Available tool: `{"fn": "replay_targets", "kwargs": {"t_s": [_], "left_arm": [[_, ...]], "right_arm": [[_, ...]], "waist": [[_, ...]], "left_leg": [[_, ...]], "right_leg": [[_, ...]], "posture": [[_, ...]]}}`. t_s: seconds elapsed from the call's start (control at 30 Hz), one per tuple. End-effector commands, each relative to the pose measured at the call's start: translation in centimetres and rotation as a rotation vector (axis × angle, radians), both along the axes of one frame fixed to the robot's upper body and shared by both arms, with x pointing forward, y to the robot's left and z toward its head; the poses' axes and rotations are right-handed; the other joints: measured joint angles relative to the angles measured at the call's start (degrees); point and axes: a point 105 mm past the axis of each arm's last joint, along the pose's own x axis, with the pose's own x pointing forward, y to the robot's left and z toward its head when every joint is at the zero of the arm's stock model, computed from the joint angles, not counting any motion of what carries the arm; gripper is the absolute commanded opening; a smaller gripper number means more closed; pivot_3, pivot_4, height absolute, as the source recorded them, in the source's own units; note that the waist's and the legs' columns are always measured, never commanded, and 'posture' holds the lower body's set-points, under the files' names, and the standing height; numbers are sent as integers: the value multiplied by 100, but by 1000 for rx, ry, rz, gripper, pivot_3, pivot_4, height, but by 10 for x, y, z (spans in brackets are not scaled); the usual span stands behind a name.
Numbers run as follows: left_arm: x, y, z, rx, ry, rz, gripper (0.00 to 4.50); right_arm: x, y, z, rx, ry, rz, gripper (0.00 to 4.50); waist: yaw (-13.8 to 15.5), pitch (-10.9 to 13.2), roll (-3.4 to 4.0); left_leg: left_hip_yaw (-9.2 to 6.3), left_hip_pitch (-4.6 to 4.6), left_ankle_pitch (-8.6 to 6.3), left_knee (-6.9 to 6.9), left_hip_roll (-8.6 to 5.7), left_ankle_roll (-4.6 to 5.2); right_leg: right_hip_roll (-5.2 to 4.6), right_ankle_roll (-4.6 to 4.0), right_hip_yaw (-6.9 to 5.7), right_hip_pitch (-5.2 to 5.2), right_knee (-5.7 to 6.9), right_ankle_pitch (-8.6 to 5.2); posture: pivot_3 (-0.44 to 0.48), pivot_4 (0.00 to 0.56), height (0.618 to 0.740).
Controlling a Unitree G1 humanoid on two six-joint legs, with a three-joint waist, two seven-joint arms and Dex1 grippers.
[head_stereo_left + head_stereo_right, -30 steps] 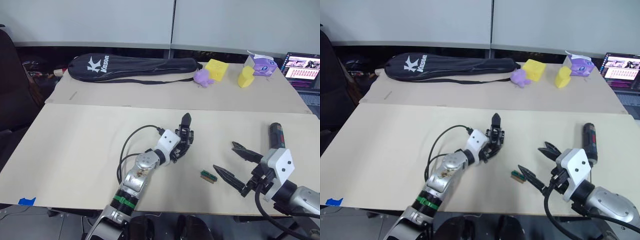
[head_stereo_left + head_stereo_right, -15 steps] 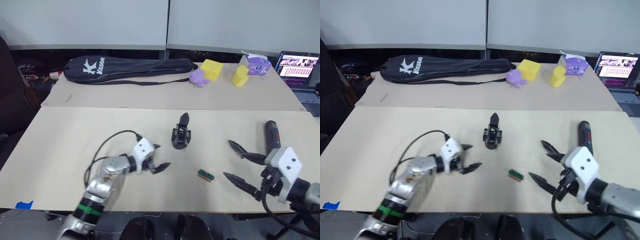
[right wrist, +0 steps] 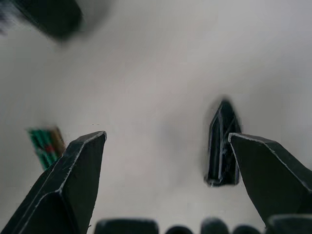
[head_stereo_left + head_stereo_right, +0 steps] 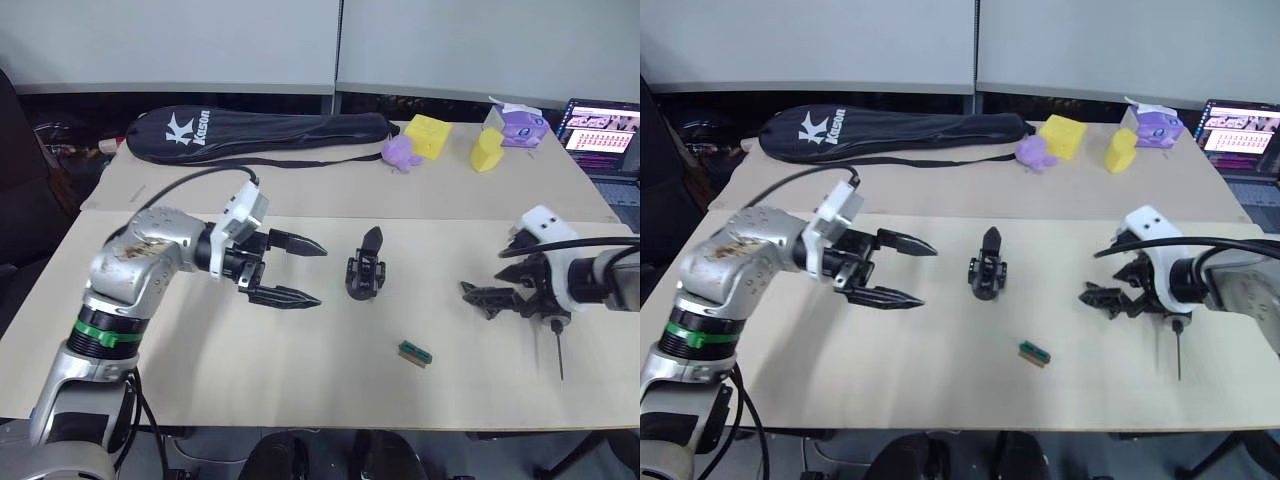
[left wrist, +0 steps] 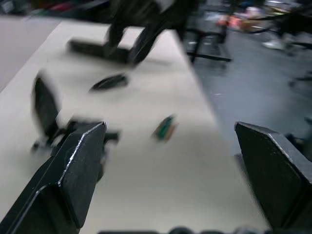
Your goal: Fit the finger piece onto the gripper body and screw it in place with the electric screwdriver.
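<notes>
The left tool has swung up, left tool [image 4: 300,272] and right tool [image 3: 161,185] agape and empty; one gripper body [image 4: 365,275] stands.

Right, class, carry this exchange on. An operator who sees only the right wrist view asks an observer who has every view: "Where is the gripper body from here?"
Observer: The gripper body stands mid-table, off to the left of your right hand and apart from it.
Operator: What is the left hand doing?
Observer: The left hand is open. Its fingers point at the body from the left side and do not touch it.
Operator: And the screwdriver?
Observer: The screwdriver shows its thin bit on the table, just on the near side of your right hand. Your arm hides the rest.
</notes>
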Motion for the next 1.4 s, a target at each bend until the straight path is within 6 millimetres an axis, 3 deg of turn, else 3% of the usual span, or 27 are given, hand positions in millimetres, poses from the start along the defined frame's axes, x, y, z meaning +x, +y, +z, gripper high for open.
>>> {"fn": "replay_targets", "kwargs": {"t_s": [0.03, 0.27, 0.63, 0.77, 0.87, 0.97, 1.0, 1.1, 1.27, 1.4], "left_arm": [[-20, -1, 12, 41, -4, -136, 4472], [-17, -12, 27, -26, -49, -137, 4472], [-16, -15, 20, -32, -70, -136, 4472], [-13, -17, 19, -28, -73, -121, 4500], [-6, -17, 19, -24, -47, -83, 4500], [8, -15, 19, -46, 1, 5, 4500], [14, -15, 18, -55, -5, 46, 4500], [29, -20, 25, -140, 21, 176, 4500], [67, -36, 43, -356, 265, 468, 4500], [84, -49, 52, -472, 422, 563, 4500]], "right_arm": [[10, -15, -3, -34, 69, -47, 4500], [28, -35, -16, -123, 131, 9, 4500], [50, -45, -32, -150, 142, 17, 4500], [50, -48, -44, -180, 164, 44, 3332], [53, -43, -43, -177, 140, 79, 2214], [53, -35, -23, -165, 49, 156, 1196], [52, -32, -13, -157, 6, 178, 1103], [47, -22, 22, -111, -146, 197, 1107], [50, -4, 93, -108, -598, 114, 1107], [39, 35, 128, -108, -849, 220, 1107]], "waist": [[-4, 3, 2], [-18, 5, 5], [-106, 6, 7], [-104, 6, 8], [-108, 6, 9], [-106, 7, 9], [-104, 10, 17], [-88, 22, 41], [-7, 22, 40], [19, 22, 40]], "left_leg": [[1, -5, 0, 2, -1, 0], [-6, 0, 1, 35, 1, -1], [-13, 0, 8, 34, 4, -12], [-16, -1, 8, 35, 2, -12], [-17, 4, 8, 35, 3, -12], [-23, 3, 11, 35, 4, -17], [-24, 3, 11, 35, 3, -17], [-25, -3, 11, 34, 2, -17], [-45, -7, 11, 42, 6, -17], [-46, -2, 13, 42, 4, -20]], "right_leg": [[4, 0, -3, -2, 0, 0], [2, 6, 1, 12, 10, -1], [3, 3, -3, 10, 24, 1], [3, 3, -5, 12, 22, 1], [5, 3, -5, 17, 23, 0], [5, 3, -4, 16, 25, 0], [5, 3, -4, 13, 27, 0], [2, 3, -3, 11, 25, 1], [-2, 3, 9, 19, 28, 2], [1, 3, 11, 21, 30, 1]], "posture": [[0, 150, 740], [0, 150, 740], [0, 150, 740], [0, 150, 740], [0, 150, 740], [0, 150, 740], [0, 150, 740], [0, 150, 740], [0, 150, 740], [0, 150, 740]]}}
